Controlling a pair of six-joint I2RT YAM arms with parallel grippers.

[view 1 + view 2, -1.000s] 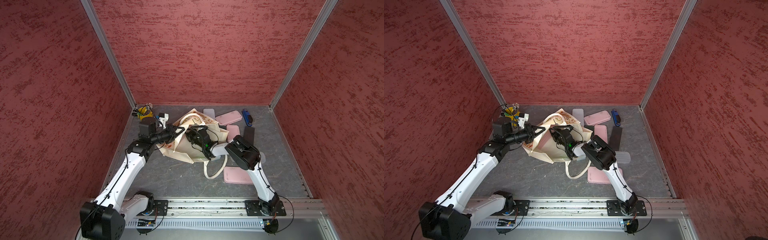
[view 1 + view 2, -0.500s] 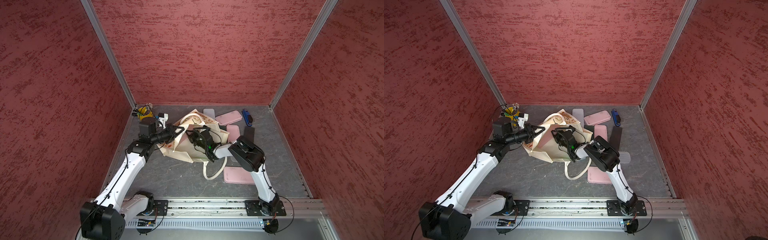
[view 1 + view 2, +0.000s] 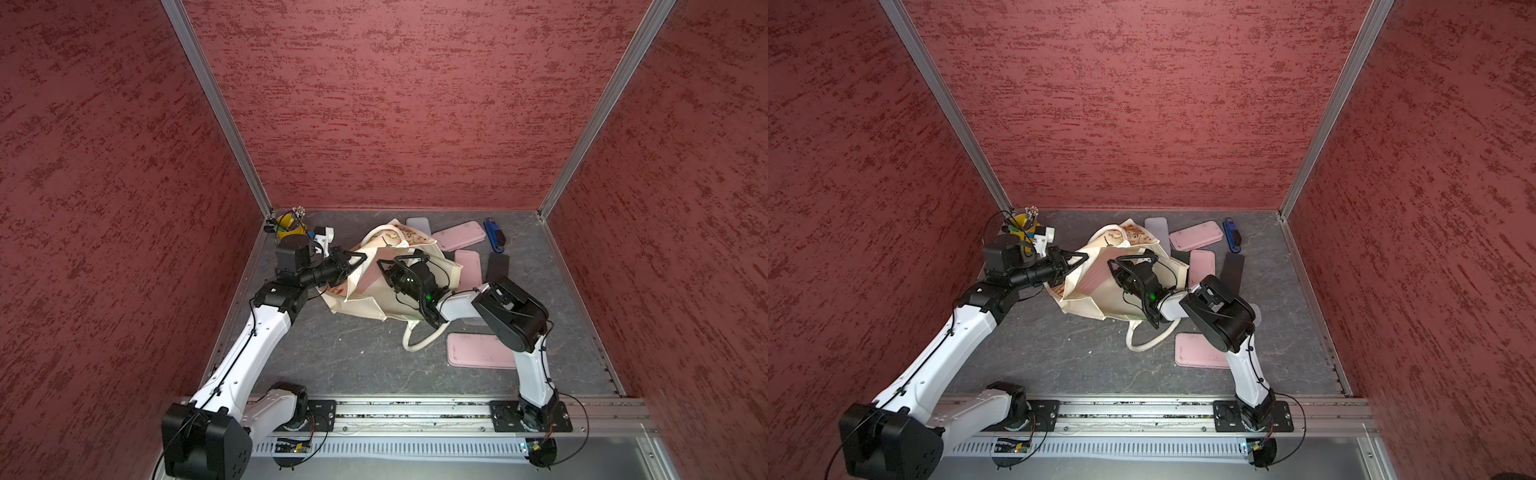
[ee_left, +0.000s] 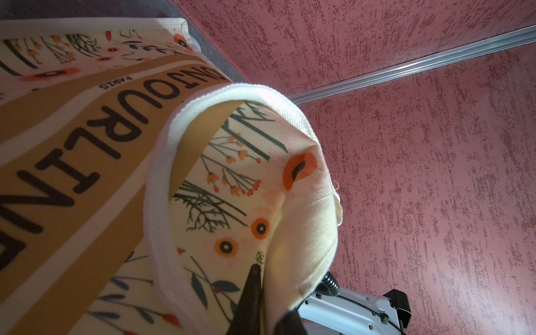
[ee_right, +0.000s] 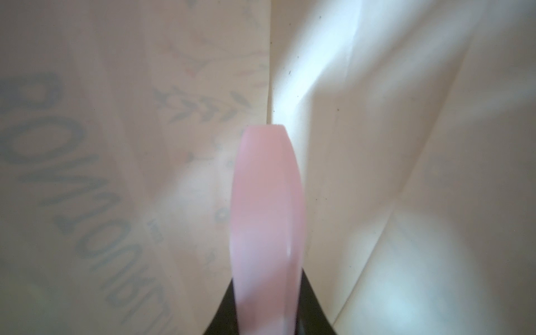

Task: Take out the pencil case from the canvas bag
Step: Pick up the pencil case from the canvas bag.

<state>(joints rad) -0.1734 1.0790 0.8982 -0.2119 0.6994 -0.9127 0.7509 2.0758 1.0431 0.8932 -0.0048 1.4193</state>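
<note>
2 tight grips: left pincer [image 3: 358,261] on canvas bag [image 3: 365,300] rim, right pincer [image 5: 266,293] on pink pencil case [image 5: 265,188] inside.

So the right gripper [image 5: 266,307] is down inside the cream floral-print canvas tote bag [image 3: 365,299]. There's a flat pink plastic pencil case [image 5: 266,208] wedged between its jaws and bag walls on either side. The left gripper [image 4: 268,307] sits at the bag's rim with the cloth pinched between its jaws. The small yellow bucket [image 3: 284,234] is just behind it. The bag's thick white handle loop [image 3: 417,350] lies on the table below the right wrist.
</note>
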